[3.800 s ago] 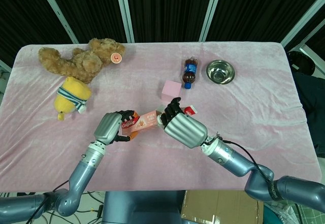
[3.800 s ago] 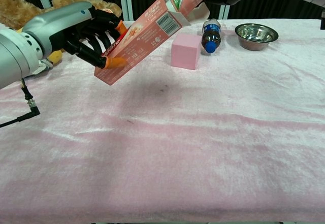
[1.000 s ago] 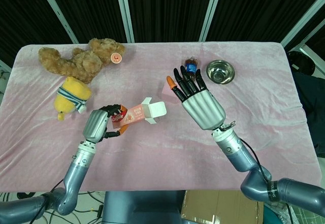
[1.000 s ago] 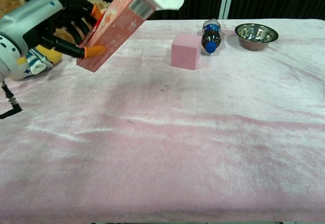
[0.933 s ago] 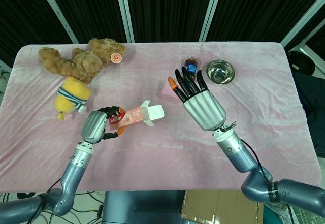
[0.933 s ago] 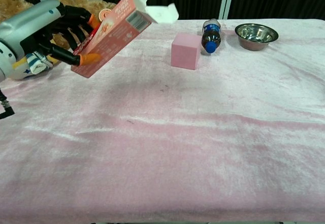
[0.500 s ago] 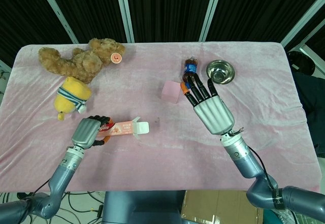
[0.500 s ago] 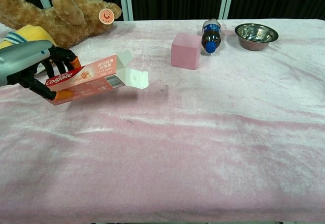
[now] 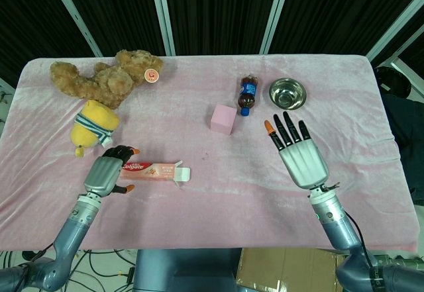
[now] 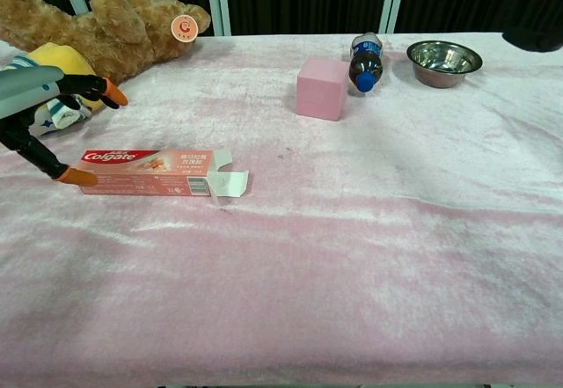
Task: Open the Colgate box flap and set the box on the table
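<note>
The Colgate box (image 9: pixel 151 170) (image 10: pixel 149 171) lies flat on the pink tablecloth at the front left, its white end flap (image 10: pixel 228 180) folded open to the right. My left hand (image 9: pixel 106 174) (image 10: pixel 35 111) sits just left of the box with its fingers spread apart and nothing between them; the fingertips (image 10: pixel 77 176) are beside the box's left end. My right hand (image 9: pixel 299 156) hovers over the right half of the table, palm flat, fingers spread, holding nothing.
A pink cube (image 9: pixel 223 119) (image 10: pixel 322 88), a cola bottle (image 9: pixel 247 94) lying down and a steel bowl (image 9: pixel 287 93) sit at the back middle-right. A brown teddy bear (image 9: pixel 103 79) and a yellow plush toy (image 9: pixel 94 124) lie at the back left, close behind my left hand.
My left hand lowered the box to the table and let go, spreading its fingers. The right hand drew back toward the right.
</note>
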Motion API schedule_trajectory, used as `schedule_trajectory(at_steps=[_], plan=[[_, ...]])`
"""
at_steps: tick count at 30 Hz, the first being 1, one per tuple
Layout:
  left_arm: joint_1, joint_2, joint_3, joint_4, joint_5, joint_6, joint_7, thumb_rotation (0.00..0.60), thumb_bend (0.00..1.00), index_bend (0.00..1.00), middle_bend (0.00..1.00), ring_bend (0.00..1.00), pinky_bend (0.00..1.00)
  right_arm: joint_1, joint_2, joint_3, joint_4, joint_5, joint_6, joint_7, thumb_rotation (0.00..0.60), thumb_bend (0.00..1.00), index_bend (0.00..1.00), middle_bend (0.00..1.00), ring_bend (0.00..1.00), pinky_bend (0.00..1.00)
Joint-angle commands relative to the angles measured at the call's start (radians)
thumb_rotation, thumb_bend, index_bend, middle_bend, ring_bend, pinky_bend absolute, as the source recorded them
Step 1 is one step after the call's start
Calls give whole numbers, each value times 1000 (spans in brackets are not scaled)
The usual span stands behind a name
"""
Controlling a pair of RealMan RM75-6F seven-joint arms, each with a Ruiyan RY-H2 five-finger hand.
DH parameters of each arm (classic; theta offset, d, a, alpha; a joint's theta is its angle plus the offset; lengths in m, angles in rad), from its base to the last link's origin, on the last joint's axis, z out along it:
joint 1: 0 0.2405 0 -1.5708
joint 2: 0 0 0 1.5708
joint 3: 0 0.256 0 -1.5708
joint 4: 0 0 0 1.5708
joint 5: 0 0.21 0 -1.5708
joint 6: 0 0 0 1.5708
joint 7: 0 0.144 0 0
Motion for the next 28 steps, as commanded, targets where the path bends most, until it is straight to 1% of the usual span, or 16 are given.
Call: schedule_trajectory(at_steps=[1,4,5,7,10,12,15,19,21,23,26,28], plan=[[27,43,3,-47,22,35,-33,600,118,189,169,109,170,-53,24,-30,-24,20,30,71,600,274,53,80,48,269],[67,106,19,-96,61,83,-78,600,118,181,144,92,151,-121,64,-63,-70,73,47,162,600,247,32,49,35,240],[81,126,26,-106,78,100,-91,600,113,168,115,64,129,-142,77,-72,-86,92,52,190,600,239,28,42,30,232],[115,181,56,-117,135,143,-117,600,88,117,40,10,74,-184,111,-95,-118,122,59,248,600,188,11,12,7,179],[174,285,130,-114,256,218,-123,600,54,46,2,0,25,-248,174,-139,-157,149,65,350,600,121,0,0,0,131],[212,332,162,-117,301,264,-150,600,47,17,0,0,7,-285,211,-166,-170,151,71,413,600,98,0,0,0,114],[275,375,195,-116,339,345,-211,600,42,0,0,0,0,-333,253,-202,-170,127,92,493,600,83,0,0,0,103],[348,395,229,-71,388,434,-234,600,41,0,0,0,0,-400,293,-244,-130,71,153,572,600,80,0,0,0,95],[384,394,241,-48,398,472,-240,600,41,0,0,0,0,-426,307,-248,-108,63,184,587,600,82,0,0,0,95],[414,391,244,-27,403,509,-256,600,40,0,0,0,0,-439,314,-239,-89,57,207,595,600,88,0,0,0,95],[436,382,231,-15,399,541,-293,600,41,0,0,0,0,-455,314,-219,-65,68,230,622,600,92,0,0,0,95],[444,375,218,-3,384,545,-304,600,41,0,0,0,0,-465,311,-209,-59,79,236,645,600,93,0,0,0,95]])
